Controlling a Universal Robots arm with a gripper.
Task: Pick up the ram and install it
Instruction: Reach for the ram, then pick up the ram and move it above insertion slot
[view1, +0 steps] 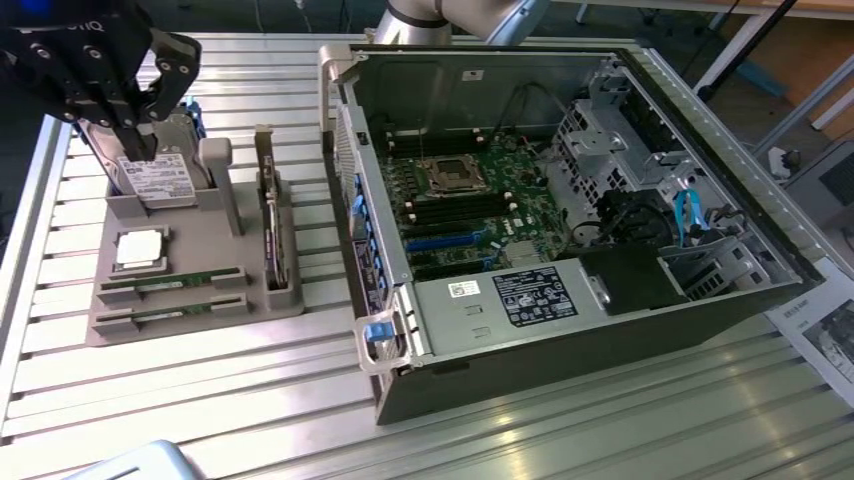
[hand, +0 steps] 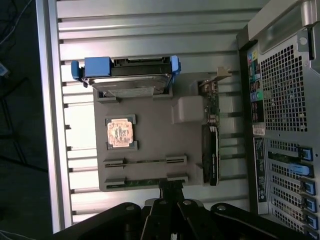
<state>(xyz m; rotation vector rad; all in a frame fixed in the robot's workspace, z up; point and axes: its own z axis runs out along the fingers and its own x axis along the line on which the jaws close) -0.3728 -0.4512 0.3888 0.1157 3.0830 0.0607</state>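
One stick only: centre the gripper (hand: 170, 190) over the ram (hand: 145, 161) lying in a slot of the gray holder (hand: 150, 135); part the closed-together, empty fingers (hand: 161, 207) before descending, keep approach vertical.

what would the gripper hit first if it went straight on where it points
Probably the outer ram stick in the grey tray; the gripper hangs high, so depth is unclear.

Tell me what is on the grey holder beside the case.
On the holder: a blue-railed hard drive, a processor chip, two ram sticks in their slots and an upright expansion card. The end effector covers the drive's top in the exterior view.
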